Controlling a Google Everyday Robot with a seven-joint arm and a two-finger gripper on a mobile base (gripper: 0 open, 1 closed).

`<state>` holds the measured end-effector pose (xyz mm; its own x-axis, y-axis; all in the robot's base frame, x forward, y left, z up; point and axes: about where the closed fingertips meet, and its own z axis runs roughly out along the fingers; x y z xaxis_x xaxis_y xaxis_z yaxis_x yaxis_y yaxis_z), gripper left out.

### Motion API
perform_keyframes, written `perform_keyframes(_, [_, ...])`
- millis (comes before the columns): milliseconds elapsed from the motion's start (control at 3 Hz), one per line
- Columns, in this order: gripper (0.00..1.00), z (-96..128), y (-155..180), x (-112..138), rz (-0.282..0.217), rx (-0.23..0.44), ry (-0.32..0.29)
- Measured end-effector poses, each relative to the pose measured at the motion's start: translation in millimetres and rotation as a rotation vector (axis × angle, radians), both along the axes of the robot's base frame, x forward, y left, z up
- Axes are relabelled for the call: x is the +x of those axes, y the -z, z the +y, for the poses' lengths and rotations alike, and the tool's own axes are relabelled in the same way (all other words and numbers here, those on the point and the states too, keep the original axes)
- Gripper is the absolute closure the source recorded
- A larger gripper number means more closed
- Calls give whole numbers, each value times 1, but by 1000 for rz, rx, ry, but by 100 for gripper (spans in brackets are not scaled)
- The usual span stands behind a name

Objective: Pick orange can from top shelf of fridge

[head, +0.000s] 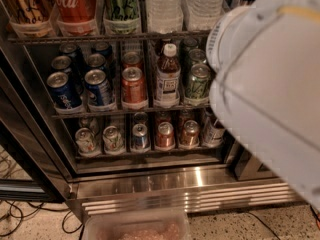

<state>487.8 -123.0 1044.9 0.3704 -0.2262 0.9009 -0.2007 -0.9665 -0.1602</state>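
Observation:
The orange can [22, 6] stands at the far left of the top shelf [100, 37], in a clear tray, its lid cut off by the top of the view. It is copper-orange with dark script. To its right stand a red Coca-Cola can [75, 4], a green can [121, 4] and water bottles [164, 4]. The fridge [175, 184] fills the view, its door open. My white arm [270, 94] covers the right side, close to the camera. My gripper is out of view.
The middle rack holds blue cans [62, 89], a red-orange soda can [134, 86], a bottle [167, 76] and a green can [197, 81]. The lower rack holds short cans [140, 136]. A plastic bin [135, 229] sits on the floor in front. Cables [15, 219] lie at lower left.

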Motion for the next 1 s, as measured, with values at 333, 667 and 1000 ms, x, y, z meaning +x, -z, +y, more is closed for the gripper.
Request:
perform_keyframes(333, [100, 25, 13, -3, -39, 3, -139])
perform_keyframes(667, [100, 45, -1, -2, -92, 22, -207])
perform_keyframes(1000, [100, 53, -7, -7, -148, 2, -236])
